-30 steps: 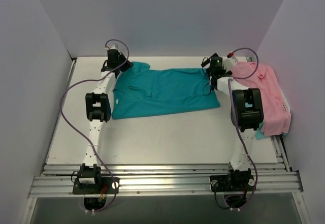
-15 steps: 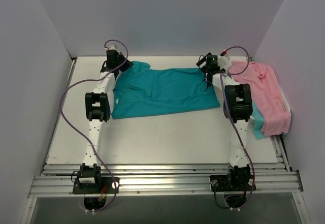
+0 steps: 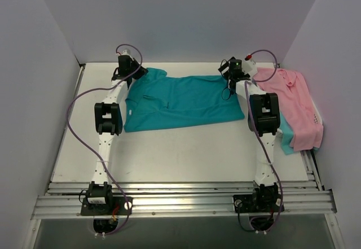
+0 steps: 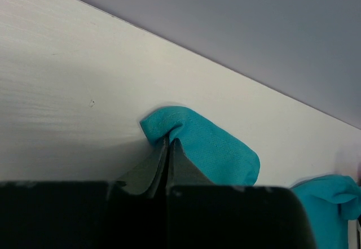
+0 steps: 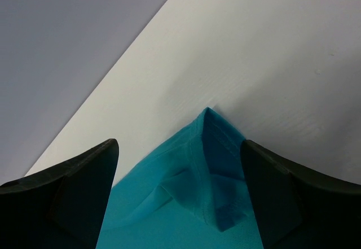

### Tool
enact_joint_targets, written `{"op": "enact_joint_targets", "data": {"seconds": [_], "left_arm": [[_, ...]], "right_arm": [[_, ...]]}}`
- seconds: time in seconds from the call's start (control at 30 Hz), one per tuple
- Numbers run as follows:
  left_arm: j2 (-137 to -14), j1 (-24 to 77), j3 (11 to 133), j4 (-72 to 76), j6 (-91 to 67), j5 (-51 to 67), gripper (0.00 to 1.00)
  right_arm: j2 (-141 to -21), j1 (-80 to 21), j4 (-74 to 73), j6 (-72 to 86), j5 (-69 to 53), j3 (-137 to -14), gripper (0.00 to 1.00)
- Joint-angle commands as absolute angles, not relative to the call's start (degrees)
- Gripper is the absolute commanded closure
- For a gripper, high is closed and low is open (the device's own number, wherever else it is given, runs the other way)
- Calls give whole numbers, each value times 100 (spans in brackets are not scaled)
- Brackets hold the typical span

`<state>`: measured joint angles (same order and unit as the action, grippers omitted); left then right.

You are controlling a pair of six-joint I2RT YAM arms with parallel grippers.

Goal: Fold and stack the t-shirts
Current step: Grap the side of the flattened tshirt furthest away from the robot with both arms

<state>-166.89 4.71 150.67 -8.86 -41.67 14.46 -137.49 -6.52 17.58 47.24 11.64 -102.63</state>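
A teal t-shirt (image 3: 180, 102) lies spread across the back half of the table. My left gripper (image 3: 128, 74) is at its far left corner, shut on a pinch of the teal fabric (image 4: 197, 142), which bunches round the closed fingertips. My right gripper (image 3: 228, 75) is at the shirt's far right corner and stands open; the hemmed corner (image 5: 217, 164) lies between its two fingers (image 5: 73, 181). A pink collared shirt (image 3: 296, 105) is heaped at the right edge, over another teal shirt (image 3: 286, 136) of which only a strip shows.
The back wall rises just behind both grippers, and side walls close in left and right. The white table (image 3: 180, 153) runs forward to metal rails (image 3: 180, 195) at the near edge, where both arm bases are bolted.
My right arm swung left off the pink shirt to the teal shirt's far right corner, its jaws narrowing slightly. The left gripper and the teal shirt stayed put.
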Motion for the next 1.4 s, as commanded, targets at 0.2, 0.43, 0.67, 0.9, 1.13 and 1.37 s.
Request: {"op": "enact_joint_targets", "data": {"seconds": [0.2, 0.43, 0.67, 0.9, 1.13, 1.37], "left_arm": [[-16638, 422, 14977, -976, -4140, 1468, 98], [-16638, 413, 14994, -975, -4140, 1494, 98], [-16638, 413, 14985, -958, -4140, 1503, 98], [-16638, 413, 14985, -967, -4140, 1503, 98], [-16638, 413, 14977, -949, -4140, 1512, 98], [-16646, 413, 14985, -932, -4140, 1529, 98]], "right_arm": [[-13930, -800, 1688, 4693, 1125, -11003, 18], [-13948, -826, 1582, 4746, 1195, -10926, 18], [-13668, -835, 1670, 4702, 1371, -10557, 18], [-13430, -817, 1722, 4667, 1512, -10187, 18], [-13588, -835, 1775, 4693, 1441, -10353, 20], [-13939, -826, 1653, 4632, 1354, -10818, 100]]}}
